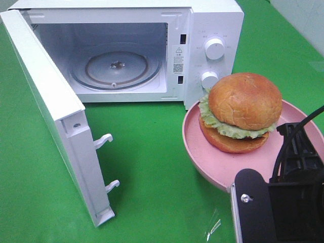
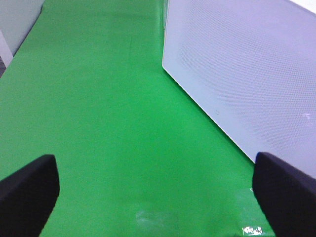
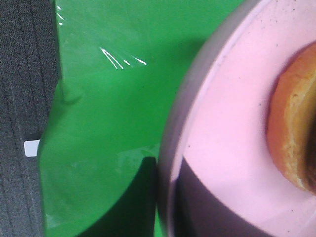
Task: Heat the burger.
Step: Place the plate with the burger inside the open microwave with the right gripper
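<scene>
Nearest, on the right, the black right gripper [image 1: 292, 132] is clamping the rim of the round pink plate [image 1: 202, 152], which is carrying the glossy golden-brown burger [image 1: 242, 111] with green lettuce. Beyond, the white microwave oven [image 1: 212, 20] is standing open. The left gripper [image 2: 158, 197] is hanging spread wide above the green cloth [image 2: 98, 98].
</scene>
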`<state>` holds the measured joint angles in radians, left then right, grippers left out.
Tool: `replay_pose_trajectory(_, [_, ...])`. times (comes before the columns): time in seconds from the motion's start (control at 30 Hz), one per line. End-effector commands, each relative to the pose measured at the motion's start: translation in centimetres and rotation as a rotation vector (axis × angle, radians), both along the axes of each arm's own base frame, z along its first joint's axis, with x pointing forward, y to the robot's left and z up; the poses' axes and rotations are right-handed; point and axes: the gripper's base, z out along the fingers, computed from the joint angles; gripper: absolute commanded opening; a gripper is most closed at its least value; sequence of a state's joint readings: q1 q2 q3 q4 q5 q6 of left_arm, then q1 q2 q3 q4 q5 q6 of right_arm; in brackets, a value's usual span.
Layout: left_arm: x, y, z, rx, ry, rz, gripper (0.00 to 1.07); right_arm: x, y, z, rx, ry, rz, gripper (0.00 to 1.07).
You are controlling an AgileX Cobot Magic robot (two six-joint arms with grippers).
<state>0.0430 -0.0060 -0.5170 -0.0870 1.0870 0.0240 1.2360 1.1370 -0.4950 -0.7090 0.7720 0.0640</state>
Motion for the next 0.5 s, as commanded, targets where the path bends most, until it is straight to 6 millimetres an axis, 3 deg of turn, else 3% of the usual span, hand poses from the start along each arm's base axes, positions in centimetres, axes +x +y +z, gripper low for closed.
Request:
replay_pose_trajectory(0.03, [-0.17, -0.02, 0.13, -0.003, -0.032, -0.004, 0.98, 0.29, 0.28, 0.46, -0.001, -0.059, 0.072, 0.01])
replay_pose_trajectory(0.5, [-0.17, -0.02, 0.13, -0.003, -0.032, -0.004, 0.98, 1.1, 0.65, 0.6, -0.004, -0.089, 0.223, 0.0])
